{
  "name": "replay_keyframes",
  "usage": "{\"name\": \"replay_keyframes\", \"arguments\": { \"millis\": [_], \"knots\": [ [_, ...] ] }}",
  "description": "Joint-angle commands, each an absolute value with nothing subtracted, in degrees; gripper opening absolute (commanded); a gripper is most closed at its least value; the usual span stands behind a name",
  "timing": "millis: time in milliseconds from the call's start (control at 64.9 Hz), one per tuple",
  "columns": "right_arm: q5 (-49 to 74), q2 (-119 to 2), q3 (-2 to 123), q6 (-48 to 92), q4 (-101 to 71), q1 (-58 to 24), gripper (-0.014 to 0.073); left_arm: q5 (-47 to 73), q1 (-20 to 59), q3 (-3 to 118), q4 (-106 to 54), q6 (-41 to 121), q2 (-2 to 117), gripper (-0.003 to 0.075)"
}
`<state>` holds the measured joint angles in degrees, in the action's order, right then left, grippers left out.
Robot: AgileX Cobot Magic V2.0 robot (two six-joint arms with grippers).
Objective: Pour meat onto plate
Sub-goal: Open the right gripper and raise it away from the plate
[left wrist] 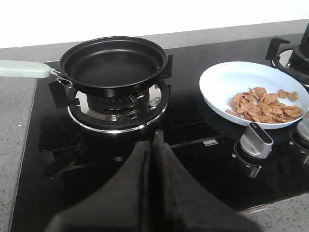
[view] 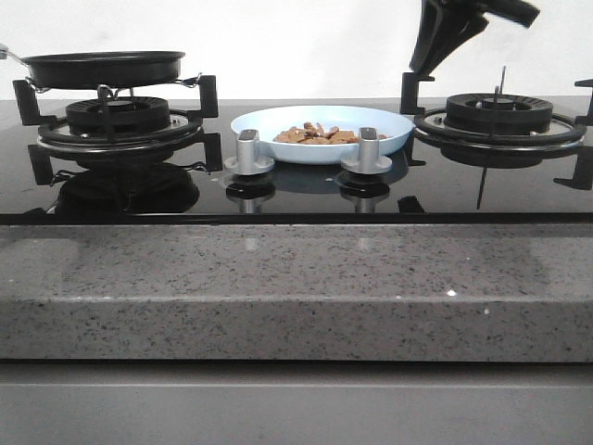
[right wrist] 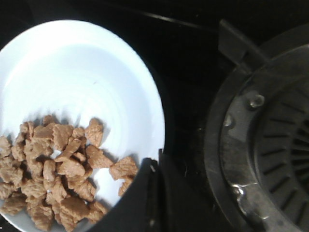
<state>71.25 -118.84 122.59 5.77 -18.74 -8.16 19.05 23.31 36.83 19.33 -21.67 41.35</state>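
Because the meat (view: 317,135) already lies heaped in the plate (view: 389,139), the pour reads as finished and both arms hang clear of the dishes. The heap crowds the plate's side toward the knobs, leaving the far half bare, as pieces would fall from a pan tipped over that edge. The plate sits on the black glass cooktop (view: 278,199) between the two burners, its near rim just behind the two silver knobs (view: 248,151). At nine o'clock from the plate, the empty black frying pan (view: 104,67) rests level on the left burner grate (view: 116,125), handle pointing away from the plate.

The right gripper (view: 445,37) hovers high at about one o'clock from the plate, fingers pressed together on nothing. The left gripper (left wrist: 153,188) is likewise clenched and empty, near the front edge.

Open glass lies in front of the knobs; the grates crowd the plate on either side, so lifting straight up looks the safest exit.
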Motion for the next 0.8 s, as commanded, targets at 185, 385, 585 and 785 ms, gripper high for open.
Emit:
{"name": "replay_keyframes", "arguments": {
  "millis": [185,385,585,785],
  "knots": [
    [70.07,-106.39,120.69,7.52,-19.35,-7.80,-0.0060,14.80,23.74,38.24,19.48,-22.18,41.43,-0.0020],
    [59.94,-93.25,103.56,10.83,-19.35,-7.80,-0.0060,14.80,23.74,38.24,19.48,-22.18,41.43,-0.0020],
    [44.59,-76.46,81.04,13.75,-19.35,-7.80,-0.0060,14.80,23.74,38.24,19.48,-22.18,41.43,-0.0020],
    [33.65,-61.73,62.40,13.75,-19.35,-7.80,-0.0060,14.80,23.74,38.24,19.48,-22.18,41.43,-0.0020]
  ]
}}
